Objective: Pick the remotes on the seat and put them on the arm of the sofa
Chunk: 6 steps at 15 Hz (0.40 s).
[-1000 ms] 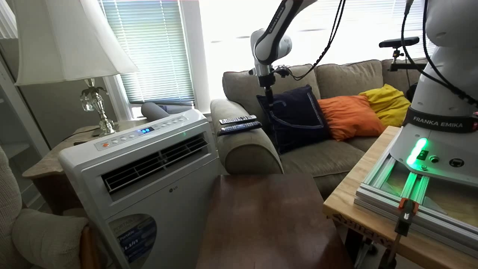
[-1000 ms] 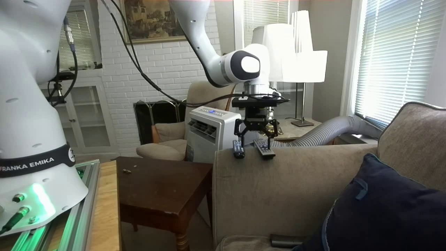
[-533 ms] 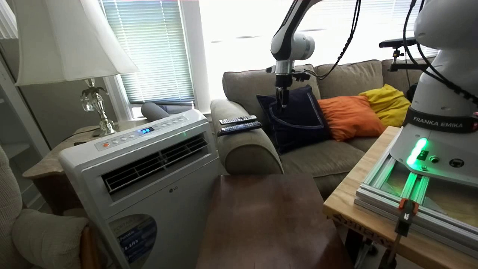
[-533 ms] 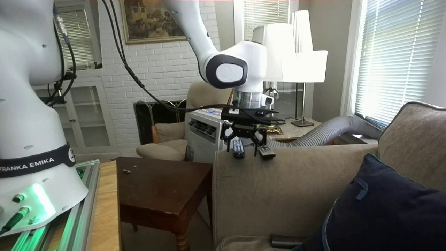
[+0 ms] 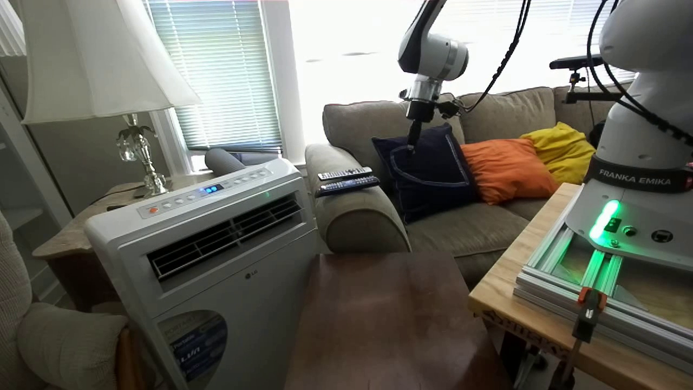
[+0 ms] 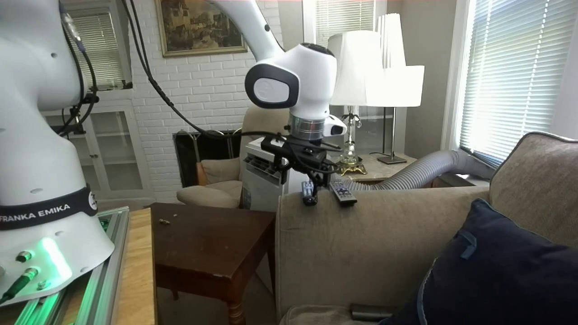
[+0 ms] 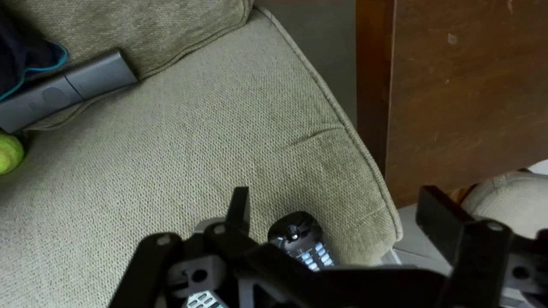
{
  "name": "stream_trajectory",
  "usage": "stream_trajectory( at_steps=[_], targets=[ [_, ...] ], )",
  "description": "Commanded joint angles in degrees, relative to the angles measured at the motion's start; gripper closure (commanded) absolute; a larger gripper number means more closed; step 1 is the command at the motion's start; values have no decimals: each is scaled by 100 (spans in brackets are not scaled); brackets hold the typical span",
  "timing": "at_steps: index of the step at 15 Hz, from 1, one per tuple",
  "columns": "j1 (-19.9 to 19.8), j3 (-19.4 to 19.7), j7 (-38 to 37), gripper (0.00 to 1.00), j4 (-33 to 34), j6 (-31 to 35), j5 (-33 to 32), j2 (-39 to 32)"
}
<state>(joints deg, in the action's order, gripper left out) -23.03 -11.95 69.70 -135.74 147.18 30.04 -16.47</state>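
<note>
A dark grey remote (image 7: 64,90) lies on the seat (image 7: 141,30) against the inner side of the arm, partly under the navy pillow; it also shows in an exterior view (image 6: 371,312). A black remote (image 5: 347,186) and a silver-grey remote (image 5: 345,173) lie side by side on the arm of the sofa (image 5: 360,216). The black remote's end (image 7: 299,235) shows between the fingers in the wrist view. My gripper (image 7: 334,196) is open and empty, its fingers apart. In an exterior view it is tilted, in the air near the arm (image 6: 300,180).
A navy pillow (image 5: 427,173) leans at the arm's end of the sofa, with orange (image 5: 509,168) and yellow (image 5: 563,151) ones beyond. A white air conditioner (image 5: 216,216) and a brown table (image 5: 390,319) stand by the arm. A yellow-green round thing (image 7: 9,153) shows at the wrist view's left edge.
My gripper has moved toward the robot's base, tilted and turned. It remains open. The remotes have not moved.
</note>
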Motion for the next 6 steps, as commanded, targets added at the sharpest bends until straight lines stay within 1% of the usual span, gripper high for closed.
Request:
stream_trajectory(
  at_steps=[1,3,6],
  targets=[
    [356,328,59,0,-26,-6,290,93],
    [464,408,-2,0,-93,41,402,206],
    [493,431,-23,0,-126,56,425,241]
  ],
)
